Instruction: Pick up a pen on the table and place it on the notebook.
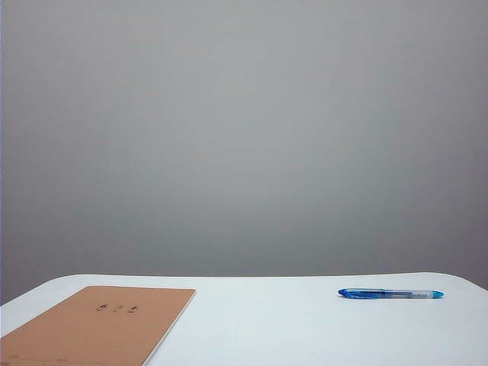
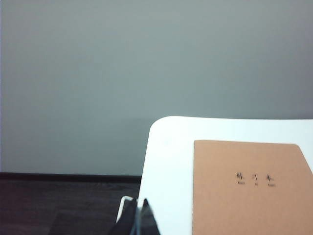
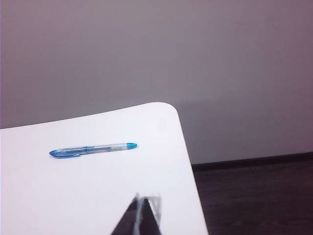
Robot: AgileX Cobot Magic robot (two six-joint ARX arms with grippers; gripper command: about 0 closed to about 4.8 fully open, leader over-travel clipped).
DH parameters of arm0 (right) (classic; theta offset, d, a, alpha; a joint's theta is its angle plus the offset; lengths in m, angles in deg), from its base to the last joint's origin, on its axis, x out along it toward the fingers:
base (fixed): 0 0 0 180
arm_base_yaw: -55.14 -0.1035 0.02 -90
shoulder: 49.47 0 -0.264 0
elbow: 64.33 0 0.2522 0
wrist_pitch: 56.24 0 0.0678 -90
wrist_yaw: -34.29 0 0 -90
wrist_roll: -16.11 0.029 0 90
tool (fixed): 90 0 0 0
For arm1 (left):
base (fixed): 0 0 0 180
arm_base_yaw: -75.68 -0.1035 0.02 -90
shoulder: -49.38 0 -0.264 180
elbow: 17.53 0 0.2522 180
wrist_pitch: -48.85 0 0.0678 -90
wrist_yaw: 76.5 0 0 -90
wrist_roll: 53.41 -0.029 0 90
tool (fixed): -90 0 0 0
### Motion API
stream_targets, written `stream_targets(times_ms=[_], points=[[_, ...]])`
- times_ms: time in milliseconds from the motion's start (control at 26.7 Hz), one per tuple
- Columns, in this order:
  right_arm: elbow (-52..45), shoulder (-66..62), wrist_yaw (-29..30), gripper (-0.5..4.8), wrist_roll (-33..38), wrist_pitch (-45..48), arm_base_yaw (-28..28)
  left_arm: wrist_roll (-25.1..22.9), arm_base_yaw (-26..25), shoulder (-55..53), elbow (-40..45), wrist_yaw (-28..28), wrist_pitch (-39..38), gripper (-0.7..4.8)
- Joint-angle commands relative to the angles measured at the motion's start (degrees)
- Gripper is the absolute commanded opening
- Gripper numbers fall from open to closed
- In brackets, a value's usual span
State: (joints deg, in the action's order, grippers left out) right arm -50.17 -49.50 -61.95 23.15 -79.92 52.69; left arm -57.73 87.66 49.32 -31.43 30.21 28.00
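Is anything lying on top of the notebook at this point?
No. The notebook cover is bare apart from its small printed characters. The pen lies apart on the table. Whatever is under the notebook is hidden.

Low frontal view; wrist views behind table

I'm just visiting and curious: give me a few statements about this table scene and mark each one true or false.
1. The pen lies on the notebook. False: it lies on the bare table, far to the right of the notebook in the exterior view.
2. The notebook is closed, brown cover up. True.
3. The right gripper holds the pen. False: its fingers are shut on nothing, well short of the pen.
4. The left gripper is shut, near the table's corner beside the notebook. True.
5. Both arms show in the exterior view. False: neither arm appears there.
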Motion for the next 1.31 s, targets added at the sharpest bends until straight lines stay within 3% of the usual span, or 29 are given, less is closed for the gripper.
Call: stream_targets(times_ms=[37, 187, 300, 412, 525, 600, 637, 712, 862, 937, 1124, 1311], points=[[-0.3, 0.0, -0.2, -0.02, 0.2, 0.4, 0.0, 0.3, -4.2, 0.0, -0.2, -4.3, 1.6, -0.06], [-0.3, 0.0, 0.0, -0.02, 0.3, -0.1, 0.0, 3.1, -11.6, 0.0, -0.2, -10.7, 2.0, -0.06], [-0.3, 0.0, 0.2, -0.02, 0.3, -0.1, 0.0, 3.9, -18.1, 0.0, -0.2, -22.1, 2.4, -0.06], [-0.3, 0.0, 0.2, -0.02, 0.3, -0.1, 0.0, 4.6, -18.5, 0.0, -0.2, -21.9, 1.7, -0.06], [-0.3, 0.0, 2.6, -0.01, 0.8, 0.8, 0.0, 10.1, -18.1, 0.0, -0.2, -23.7, 4.9, -0.06], [-0.3, 0.0, 6.0, -0.02, 2.9, 5.0, 0.0, 20.2, -18.0, 0.0, -1.5, -26.1, 13.2, -0.06], [-0.3, 0.0, 6.2, -0.02, 3.9, 6.6, 0.0, 23.2, -18.0, 0.0, -2.9, -26.7, 13.9, -0.06], [0.2, 0.0, 6.2, -0.02, 6.9, 10.4, 0.0, 25.3, -18.1, -0.3, -6.4, -28.2, 13.1, -0.06], [3.6, -0.2, 4.2, -0.02, 9.7, 15.9, 0.0, 22.5, -18.2, -7.8, -17.4, -31.5, 5.3, -0.05], [7.3, -1.7, 2.6, -0.02, 9.8, 15.7, 0.0, 18.8, -18.3, -15.4, -23.2, -34.9, 4.8, -0.05], [15.0, -9.3, -1.3, -0.02, 9.6, 16.2, 0.0, 15.1, -18.3, -29.2, -33.4, -38.8, 3.0, -0.05], [25.9, -25.4, -0.7, -0.02, 6.8, 16.2, 0.1, 3.6, -18.3, -42.9, -43.4, -38.6, -4.0, -0.05]])
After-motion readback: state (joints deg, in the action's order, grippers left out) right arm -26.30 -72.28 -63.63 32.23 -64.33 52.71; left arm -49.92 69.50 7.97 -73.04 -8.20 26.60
